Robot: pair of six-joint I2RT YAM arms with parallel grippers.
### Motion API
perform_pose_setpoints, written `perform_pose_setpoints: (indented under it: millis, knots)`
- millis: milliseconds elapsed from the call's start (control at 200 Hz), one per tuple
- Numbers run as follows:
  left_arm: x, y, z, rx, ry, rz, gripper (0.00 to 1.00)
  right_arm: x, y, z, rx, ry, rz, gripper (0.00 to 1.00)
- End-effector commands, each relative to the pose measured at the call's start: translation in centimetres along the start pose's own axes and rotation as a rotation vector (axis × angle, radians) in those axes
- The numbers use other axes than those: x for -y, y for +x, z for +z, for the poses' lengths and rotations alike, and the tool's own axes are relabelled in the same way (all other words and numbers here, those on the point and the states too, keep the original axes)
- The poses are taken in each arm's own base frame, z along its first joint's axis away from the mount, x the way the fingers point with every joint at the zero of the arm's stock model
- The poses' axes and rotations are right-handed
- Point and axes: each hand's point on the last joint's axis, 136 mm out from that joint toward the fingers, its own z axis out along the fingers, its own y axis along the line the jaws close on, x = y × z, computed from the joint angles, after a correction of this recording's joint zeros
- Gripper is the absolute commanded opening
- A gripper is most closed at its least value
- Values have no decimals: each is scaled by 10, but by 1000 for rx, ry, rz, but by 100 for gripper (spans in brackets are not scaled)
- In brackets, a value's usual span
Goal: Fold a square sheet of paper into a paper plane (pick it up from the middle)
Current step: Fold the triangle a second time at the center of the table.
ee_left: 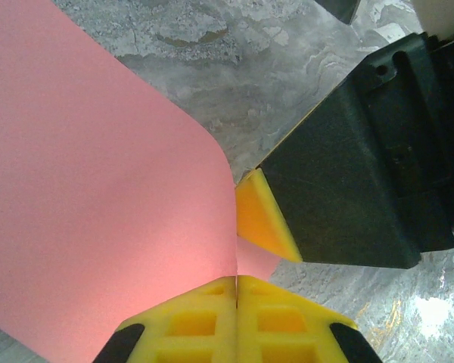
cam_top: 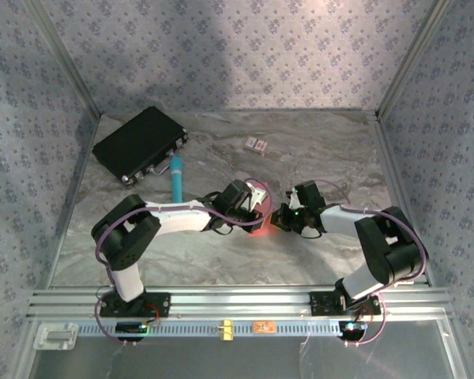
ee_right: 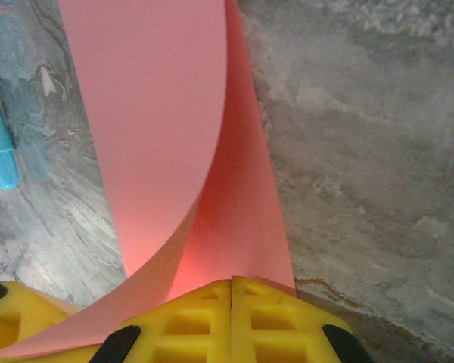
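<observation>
1. Pinching the square sheet of paper (ee_right: 159, 113) from two sides, both claws sat at the middle of the top view, low over the marbled table (cam_top: 182, 253).
2. The left gripper (ee_left: 236, 291) was clamped on the sheet at the bottom of its wrist view. Its yellow pads were pressed flat together, and the pink paper came out between them and bulged toward the left of the frame.
3. The right gripper (ee_right: 231, 291) was likewise closed on the sheet at the bottom of its own view. Two layers met there, one bowed over the other, so the fold looked soft and not yet creased.
4. The step in hand seemed to be bringing one half over the other. To do it well, the edges needed matching before any pressing, because a bowed layer could let the crease set skewed.
5. Neither claw ought to have tugged. The paper was thin, and two grips almost touching each other could wrinkle or tear it.
6. The teal marker (cam_top: 176, 178) and the black case (cam_top: 141, 144) lay in the upper left of the top view, well apart from the work.
</observation>
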Motion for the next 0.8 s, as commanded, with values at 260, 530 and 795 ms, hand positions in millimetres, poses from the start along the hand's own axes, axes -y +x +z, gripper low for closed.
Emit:
perform_pose_setpoints:
  millis: [260, 530, 795]
  knots:
    - [-10, -3, 2, -24, 55, -76, 0, 32, 11, 3, -50, 165, -10, 3]
    - [-24, -5, 5, -35, 21, -91, 0, 32, 10, 0, -61, 183, -36, 3]
    - [-32, -2, 7, -50, -8, -87, 0, 33, 10, -1, -64, 186, -36, 3]
